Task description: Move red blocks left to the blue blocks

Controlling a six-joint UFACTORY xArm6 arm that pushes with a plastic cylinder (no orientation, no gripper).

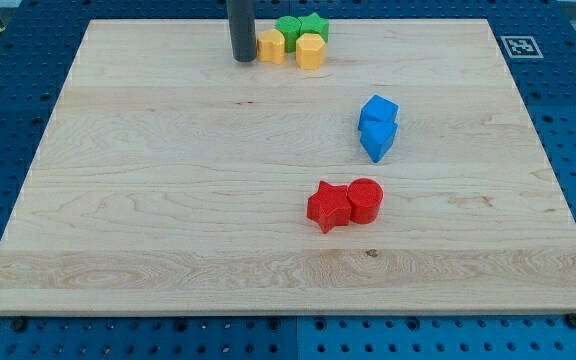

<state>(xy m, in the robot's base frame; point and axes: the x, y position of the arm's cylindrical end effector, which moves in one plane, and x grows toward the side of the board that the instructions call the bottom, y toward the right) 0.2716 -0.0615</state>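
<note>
- Across nearly the whole view lies the pale wooden board point(168, 200), resting on a blue perforated table point(8, 120); a small black-and-white marker tag point(520, 46) sits at the board's top right corner.
- Near the top edge, the dark rod comes down from above, and my tip point(243, 58) rests just left of the yellow block point(271, 46), touching or nearly so; it has no jaws to open or close.
- At the top, a second yellow block point(310, 51) sits beside the first, with a green block point(288, 27) and a green star-shaped block point(314, 25) right behind them.
- Right of centre, two blue blocks point(378, 128) touch, one above the other.
- Below them, well apart, the red star-shaped block point(329, 206) touches the red cylinder point(365, 199) on its right; both are far from my tip.
</note>
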